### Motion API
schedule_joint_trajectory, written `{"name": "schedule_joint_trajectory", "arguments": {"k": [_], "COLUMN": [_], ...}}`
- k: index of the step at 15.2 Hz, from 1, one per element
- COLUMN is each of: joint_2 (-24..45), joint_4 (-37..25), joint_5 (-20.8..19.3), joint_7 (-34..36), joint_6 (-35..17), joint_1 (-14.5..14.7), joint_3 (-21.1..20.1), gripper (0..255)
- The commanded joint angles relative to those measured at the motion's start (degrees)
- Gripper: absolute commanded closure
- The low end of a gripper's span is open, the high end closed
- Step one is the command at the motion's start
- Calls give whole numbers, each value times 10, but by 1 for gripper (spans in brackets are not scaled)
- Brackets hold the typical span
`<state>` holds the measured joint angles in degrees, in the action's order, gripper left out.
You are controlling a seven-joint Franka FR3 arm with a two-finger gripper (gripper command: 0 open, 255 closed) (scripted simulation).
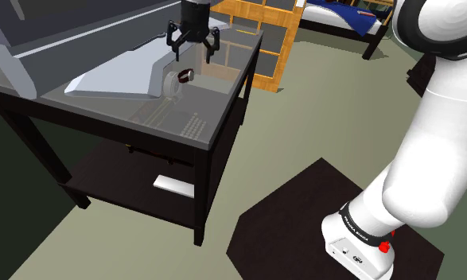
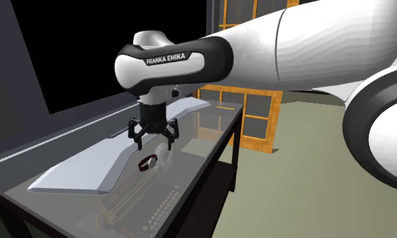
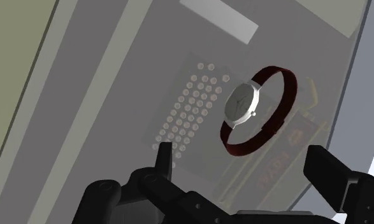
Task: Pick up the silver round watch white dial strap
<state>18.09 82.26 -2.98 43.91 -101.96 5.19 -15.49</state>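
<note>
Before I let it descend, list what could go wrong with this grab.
The watch sits propped on its looped strap on the glass top; one finger touching first could tip or roll it. The open pincer hangs near the grey slab, which a finger might clip on the way down.

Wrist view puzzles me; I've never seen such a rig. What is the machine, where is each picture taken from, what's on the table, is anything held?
It is a white robot arm ending in a black two-finger gripper. The shoulder view looks down from beside its base; the second exterior view stands near the table; the wrist view looks along the fingers. On the dark see-through table are a watch with white dial and dark red strap, and a pale grey slab. The gripper hangs open above the watch, holding nothing.
</note>
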Motion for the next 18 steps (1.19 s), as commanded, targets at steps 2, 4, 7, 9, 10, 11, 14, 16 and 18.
{"name": "schedule_joint_trajectory", "arguments": {"k": [2, 4, 7, 9, 10, 11, 14, 16, 18], "joint_2": [1, 1, 1, 1, 1, 1, 1, 1, 1], "joint_4": [21, 33, 32, 32, 32, 32, 32, 25, 10], "joint_5": [0, 0, 0, 0, 0, 0, 0, 0, 0], "joint_7": [-1, -1, -1, -1, -1, -1, -1, -1, 0], "joint_6": [-22, -34, -33, -33, -33, -33, -33, -27, -11], "joint_1": [-1, -2, -2, -2, -2, -2, -2, -2, -1], "joint_3": [1, 1, 1, 1, 1, 1, 1, 1, 1], "gripper": [0, 0, 255, 255, 255, 255, 255, 255, 255]}}
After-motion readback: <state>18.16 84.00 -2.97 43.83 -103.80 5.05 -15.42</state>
